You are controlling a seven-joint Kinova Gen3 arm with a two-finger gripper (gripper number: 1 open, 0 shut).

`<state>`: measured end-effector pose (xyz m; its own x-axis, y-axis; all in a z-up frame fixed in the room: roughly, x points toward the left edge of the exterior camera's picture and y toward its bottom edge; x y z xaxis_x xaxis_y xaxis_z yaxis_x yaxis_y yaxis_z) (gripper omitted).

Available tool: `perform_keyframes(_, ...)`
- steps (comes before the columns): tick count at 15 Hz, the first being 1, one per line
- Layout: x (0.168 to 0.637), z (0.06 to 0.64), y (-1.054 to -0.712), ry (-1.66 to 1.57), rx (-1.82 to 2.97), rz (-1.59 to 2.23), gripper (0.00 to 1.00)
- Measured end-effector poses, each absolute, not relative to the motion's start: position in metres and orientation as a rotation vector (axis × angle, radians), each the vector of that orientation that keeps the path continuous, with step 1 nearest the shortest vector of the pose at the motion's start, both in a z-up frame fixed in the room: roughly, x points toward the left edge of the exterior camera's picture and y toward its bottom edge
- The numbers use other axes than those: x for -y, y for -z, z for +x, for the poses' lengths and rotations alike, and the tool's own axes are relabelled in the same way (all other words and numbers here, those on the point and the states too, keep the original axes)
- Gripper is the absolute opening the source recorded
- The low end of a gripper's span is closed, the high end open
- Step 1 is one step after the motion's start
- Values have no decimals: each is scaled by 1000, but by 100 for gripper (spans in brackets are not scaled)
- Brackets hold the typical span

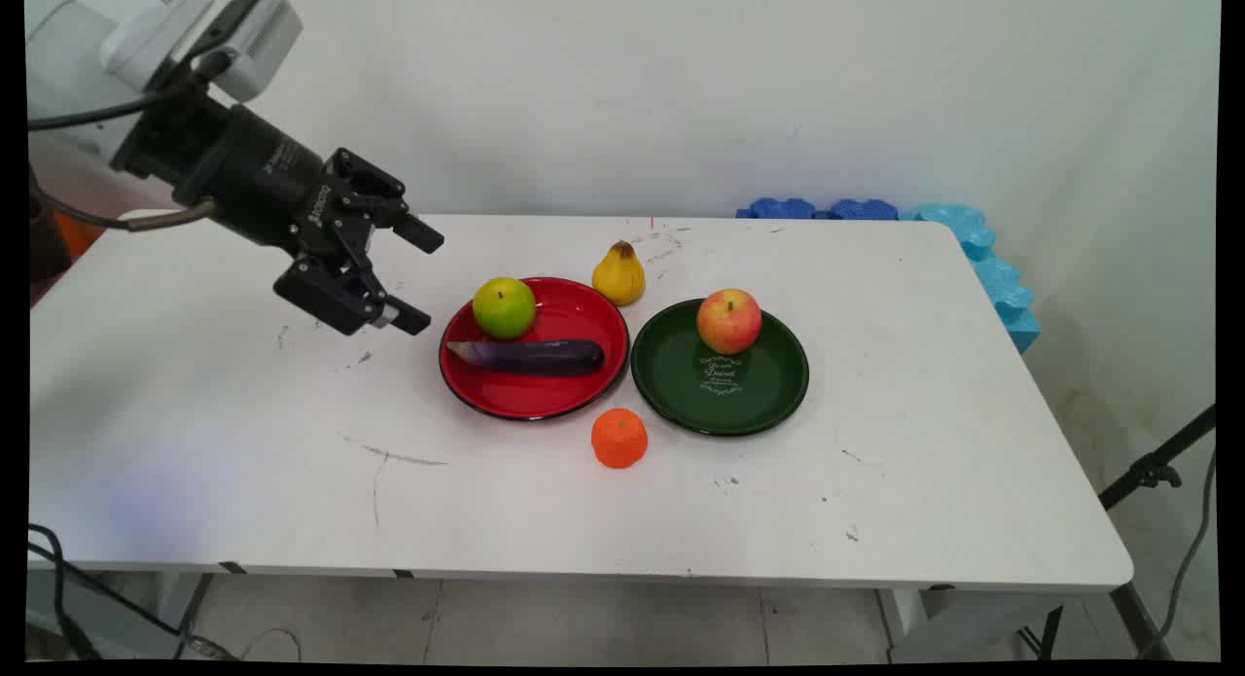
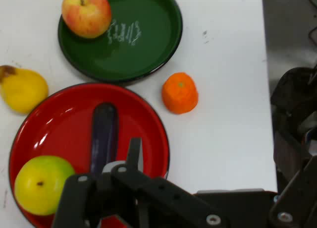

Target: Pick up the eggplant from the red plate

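My gripper point(image 1: 420, 279) hangs open above the table, just left of a red plate point(image 1: 545, 396), with nothing between its fingers point(image 1: 412, 318). On that plate lie a green apple point(image 1: 504, 307) and a dark purple eggplant point(image 1: 533, 356). In the hand view the gripper point(image 2: 223, 148) looks down on the red plate point(image 2: 59, 119), the green apple point(image 2: 43, 184) and the eggplant point(image 2: 104, 139); the linkage hides the plate's near rim.
Right of the red plate sits a green plate point(image 1: 754, 399) with a red-yellow apple point(image 1: 729, 320). A yellow pear point(image 1: 619, 274) stands behind the plates; an orange point(image 1: 619, 438) lies in front. Blue foam pieces point(image 1: 982, 258) line the far right edge.
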<state>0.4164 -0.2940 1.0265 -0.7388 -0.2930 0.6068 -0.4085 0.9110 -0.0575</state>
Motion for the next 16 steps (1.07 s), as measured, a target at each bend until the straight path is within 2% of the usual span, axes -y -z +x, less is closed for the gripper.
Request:
perform_keyframes(4, 321, 403, -1026, -295, 2496, 518, 100)
perform_keyframes(8, 354, 384, -1009, -340, 2549, 546, 100)
perform_keyframes(16, 410, 357, -937, -349, 2728, 545, 100)
